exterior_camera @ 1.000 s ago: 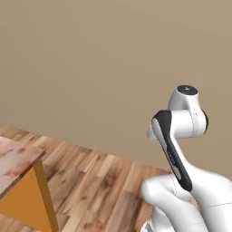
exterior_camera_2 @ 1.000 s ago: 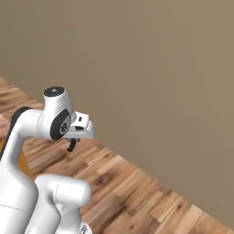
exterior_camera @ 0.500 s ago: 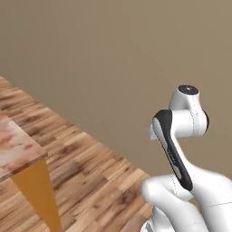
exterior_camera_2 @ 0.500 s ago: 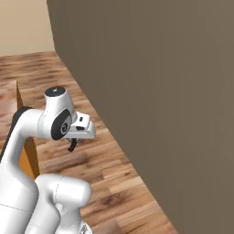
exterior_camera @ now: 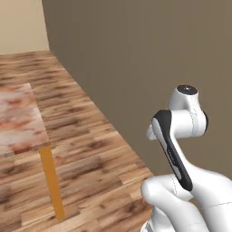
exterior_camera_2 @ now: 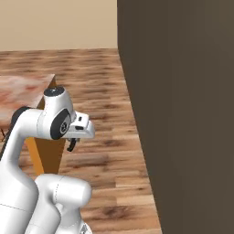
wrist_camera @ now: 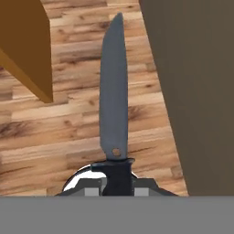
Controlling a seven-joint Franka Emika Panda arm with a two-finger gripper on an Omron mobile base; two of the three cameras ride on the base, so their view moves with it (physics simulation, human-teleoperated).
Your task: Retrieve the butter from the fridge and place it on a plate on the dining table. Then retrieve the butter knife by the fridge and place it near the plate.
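the butter knife (wrist_camera: 114, 98) is being held by its dark handle in the gripper (wrist_camera: 118, 183), whose jaws are being kept narrow and clamped on that handle at the bottom of the hand view. the grey blade is being pointed straight away from the hand, over a wooden floor (wrist_camera: 77, 128) that is being seen below it. in the right base view the gripper (exterior_camera_2: 71, 144) is being carried low, just under the white wrist, in front of the arm. to one side of the blade an orange panel (wrist_camera: 25, 45) is being shown, and to the other a dark brown wall (wrist_camera: 196, 82). farther off, a marbled reddish-brown and white top (exterior_camera: 18, 120) is being carried on an orange leg (exterior_camera: 52, 181), and a beige wall (exterior_camera_2: 55, 23) is being seen beyond the floor.
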